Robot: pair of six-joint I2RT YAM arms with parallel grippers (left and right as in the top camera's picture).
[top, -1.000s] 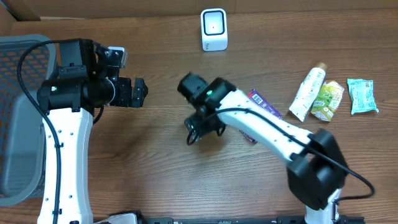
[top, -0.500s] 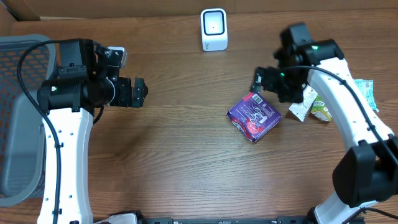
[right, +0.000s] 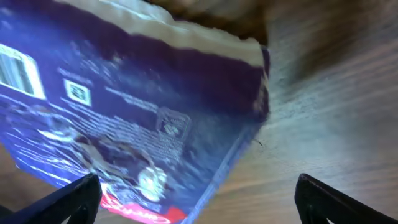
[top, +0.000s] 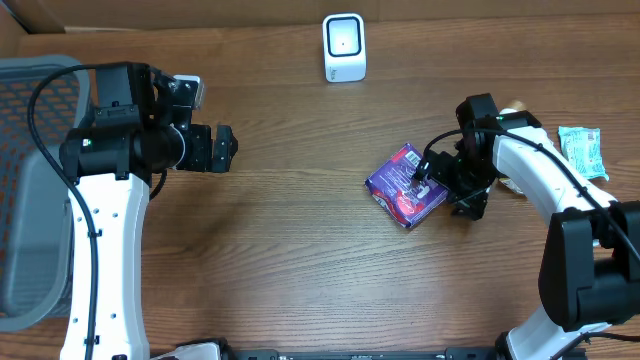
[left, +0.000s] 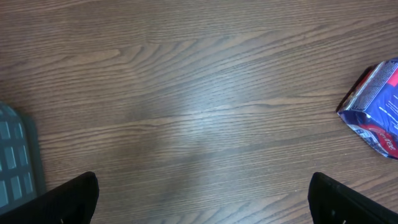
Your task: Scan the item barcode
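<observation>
A purple packet [top: 405, 185] with a white barcode patch lies flat on the wooden table, right of centre. My right gripper [top: 446, 190] hovers at its right edge, open, with nothing between the jaws. In the right wrist view the packet [right: 124, 106] fills the upper left, and its corner reaches in between the spread fingers of the right gripper [right: 196, 202]. The white scanner [top: 344, 47] stands at the back centre. My left gripper [top: 225, 148] hangs open over bare table at the left. In the left wrist view, the packet [left: 376, 109] shows at the right edge, far from the left gripper [left: 202, 205].
A grey mesh basket [top: 30, 190] stands at the table's left edge. At the far right lies a teal sachet [top: 582, 150], and the tip of a white tube [top: 515, 106] shows behind the right arm. Cardboard [top: 40, 15] lines the back edge.
My right arm swung from the table's centre to the right, then came down beside the purple packet, which now lies uncovered. The left arm has not moved.
</observation>
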